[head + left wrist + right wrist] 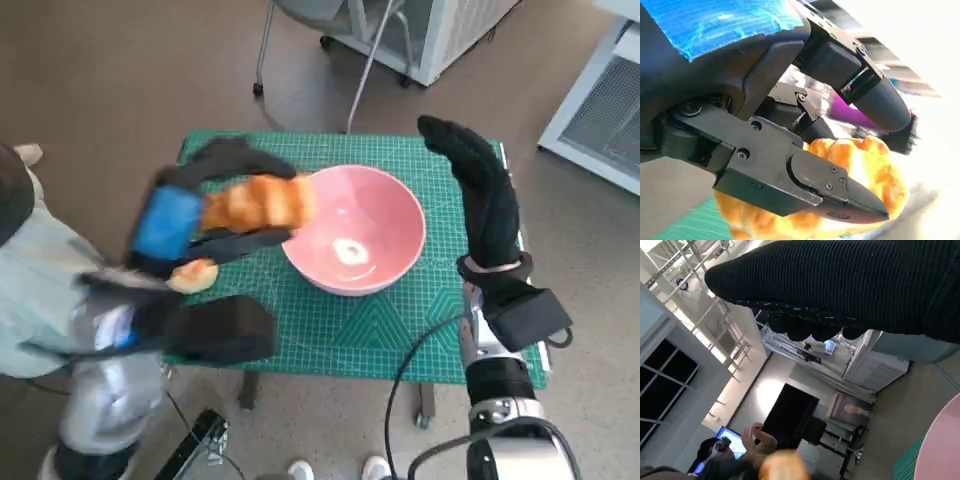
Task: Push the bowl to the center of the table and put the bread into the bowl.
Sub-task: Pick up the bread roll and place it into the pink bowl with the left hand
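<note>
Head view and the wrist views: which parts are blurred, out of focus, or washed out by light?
Head view: the left hand and the bread are motion-blurred, the bowl and right hand sharp. Left wrist view: the fingers are sharp, the background overexposed to white. Right wrist view: the bread is an unfocused orange blob, with glare from the windows.

The bowl is open above. The right hand stands at its right rim; bare bench lies in front.
</note>
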### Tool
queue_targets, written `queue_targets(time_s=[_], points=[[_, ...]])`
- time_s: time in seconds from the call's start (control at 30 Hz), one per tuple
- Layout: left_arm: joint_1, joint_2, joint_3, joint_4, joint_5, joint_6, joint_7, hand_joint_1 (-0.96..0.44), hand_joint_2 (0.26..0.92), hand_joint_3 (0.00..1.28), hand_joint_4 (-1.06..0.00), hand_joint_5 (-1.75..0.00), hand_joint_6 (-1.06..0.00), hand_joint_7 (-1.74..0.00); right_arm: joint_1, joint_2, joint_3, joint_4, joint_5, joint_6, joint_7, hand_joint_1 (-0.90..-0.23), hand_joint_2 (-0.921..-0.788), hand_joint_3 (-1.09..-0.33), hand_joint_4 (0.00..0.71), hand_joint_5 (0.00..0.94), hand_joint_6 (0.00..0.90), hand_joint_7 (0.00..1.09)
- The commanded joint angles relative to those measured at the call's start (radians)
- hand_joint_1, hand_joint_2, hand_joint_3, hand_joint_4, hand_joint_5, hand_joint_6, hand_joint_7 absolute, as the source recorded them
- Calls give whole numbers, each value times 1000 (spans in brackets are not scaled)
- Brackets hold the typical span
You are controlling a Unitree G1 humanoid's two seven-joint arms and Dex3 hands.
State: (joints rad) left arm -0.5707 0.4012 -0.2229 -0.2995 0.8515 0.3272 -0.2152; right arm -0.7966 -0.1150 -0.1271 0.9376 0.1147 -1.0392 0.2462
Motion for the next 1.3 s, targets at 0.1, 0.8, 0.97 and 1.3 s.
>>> queue_targets(time_s=[0.1,0.8,0.97,1.3], points=[[-97,-53,-85,187,19,-48,19,2,877,35,-830,-1128,-760,-914,27,-11,-11,2,-1,9,-5,-443,-921,-623,449,5,176,910],[-347,-129,-265,836,13,-256,57,4,742,447,-604,-1474,-616,-1095,50,-15,-23,-21,-2,2,-25,-435,-921,-612,449,4,179,908],[-358,-104,-258,873,-67,-293,-96,-30,877,191,-417,-491,-433,-545,54,-15,-25,-22,0,2,-24,-433,-921,-611,449,5,181,904],[-317,-56,-217,799,-122,-297,-153,-171,920,108,-260,-11,-398,-166,55,-11,-24,-27,-7,8,-35,-430,-921,-611,450,4,185,897]])
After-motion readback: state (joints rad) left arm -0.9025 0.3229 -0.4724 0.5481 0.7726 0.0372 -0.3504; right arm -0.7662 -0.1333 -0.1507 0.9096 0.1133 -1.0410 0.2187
